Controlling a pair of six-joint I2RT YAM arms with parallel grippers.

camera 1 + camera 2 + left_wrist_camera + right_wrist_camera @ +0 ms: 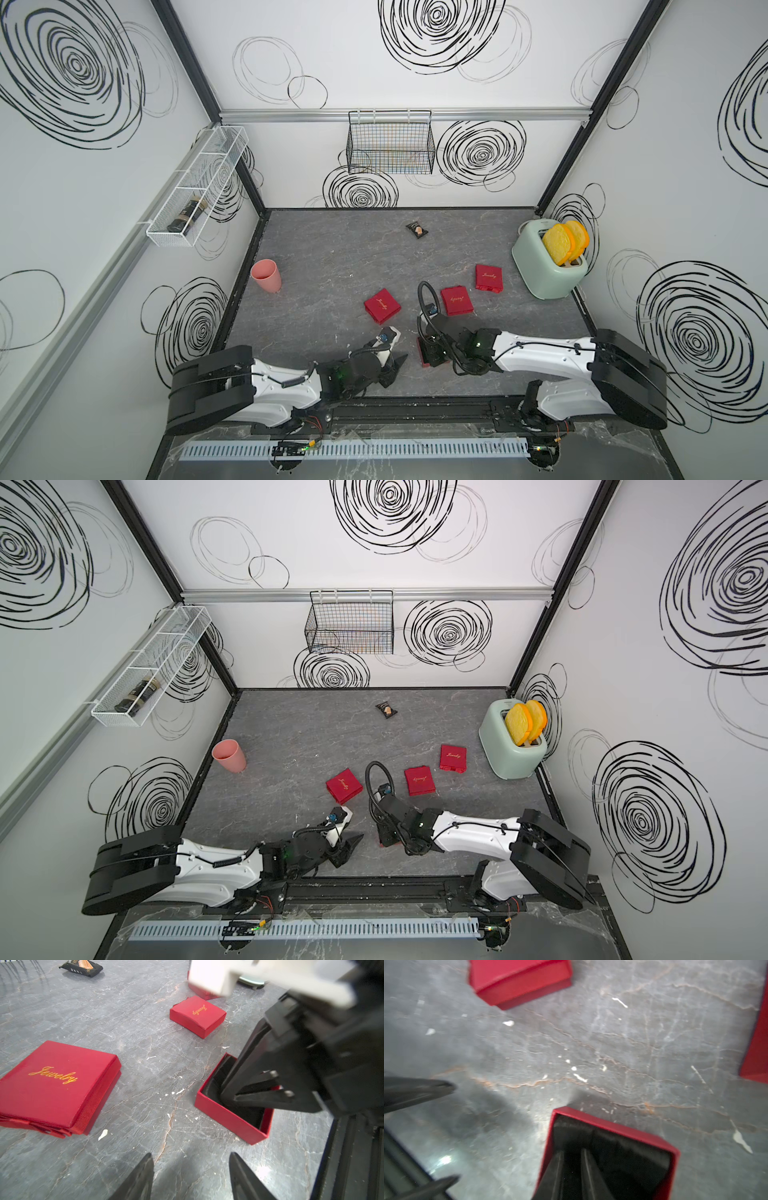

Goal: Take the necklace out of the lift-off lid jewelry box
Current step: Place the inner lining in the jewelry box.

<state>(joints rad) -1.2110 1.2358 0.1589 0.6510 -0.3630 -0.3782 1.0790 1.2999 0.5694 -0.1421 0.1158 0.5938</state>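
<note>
We cannot make out the necklace in any view: it is too fine or hidden, so how it looks we cannot say. Whether it lies inside the open square red cardboard box [228, 1120] [612, 1130] with the black lining we cannot tell either. That box stands lidless on the grey marbled tabletop [145, 1088]. The right pincer [572, 1152] [225, 1095] reaches down into it, both black fingertips low against the dark lining, close to the wall that faces the left pincer [190, 1155]. Its fingers stand a narrow slit apart; the right wrist view is blurred, and we cannot tell whether they pinch anything. In a top view only a red edge of the box [424, 357] shows from under that pincer's wrist.

The left pincer hangs just beside the box, fingers spread wide and holding nothing, tips above bare tabletop and apart from the box wall.

Just beyond the right pincer lies a shallow red square cardboard piece [197, 1016] [456, 300] lettered "Jewelry" in gold. Farther out past it sits a second lettered red square box [488, 277]. Beyond the left pincer rests a red padded box [58, 1084] [382, 305] with the same gold word and ribbed red cloth along its side. Well beyond both pincers lies a small black packet [417, 229]; far to the right pincer's outer side stands a mint-green toaster [540, 274].
</note>
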